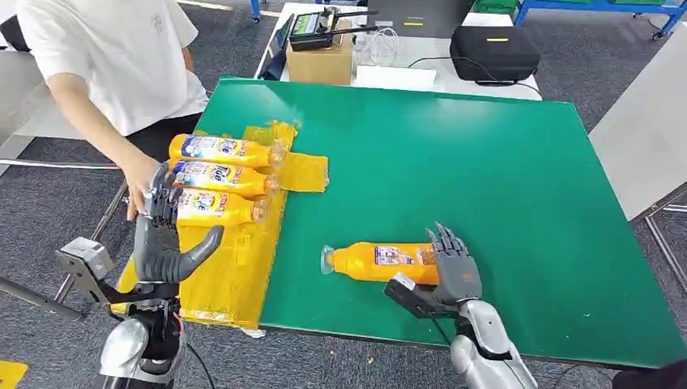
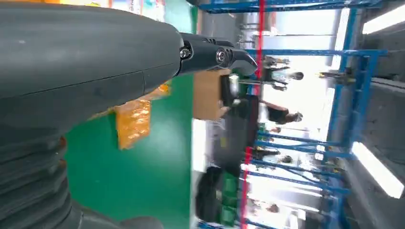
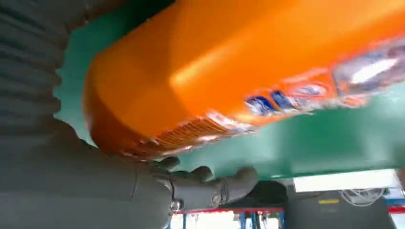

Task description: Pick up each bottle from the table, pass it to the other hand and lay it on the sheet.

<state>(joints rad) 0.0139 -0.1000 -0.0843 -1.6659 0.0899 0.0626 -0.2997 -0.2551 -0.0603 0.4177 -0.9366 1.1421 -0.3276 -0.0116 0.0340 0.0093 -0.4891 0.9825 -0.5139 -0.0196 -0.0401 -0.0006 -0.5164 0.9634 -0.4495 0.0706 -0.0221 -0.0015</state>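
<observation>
An orange bottle (image 1: 377,261) lies on its side on the green table (image 1: 454,162), cap pointing left. My right hand (image 1: 454,271) is at its base end with fingers straight and upright behind it and the thumb in front; the hand is not closed around it. The right wrist view has the bottle (image 3: 229,67) close against the palm of that hand (image 3: 71,181). Three more bottles (image 1: 219,177) lie side by side on the yellow sheet (image 1: 235,267). My left hand (image 1: 162,239) hovers over the sheet's left part, fingers apart, holding nothing.
A person (image 1: 113,57) sits at the table's left, one hand right beside my left hand. A cardboard box (image 1: 320,61) and a black case (image 1: 494,53) sit on a white table behind. The green table's front edge runs just under my right wrist.
</observation>
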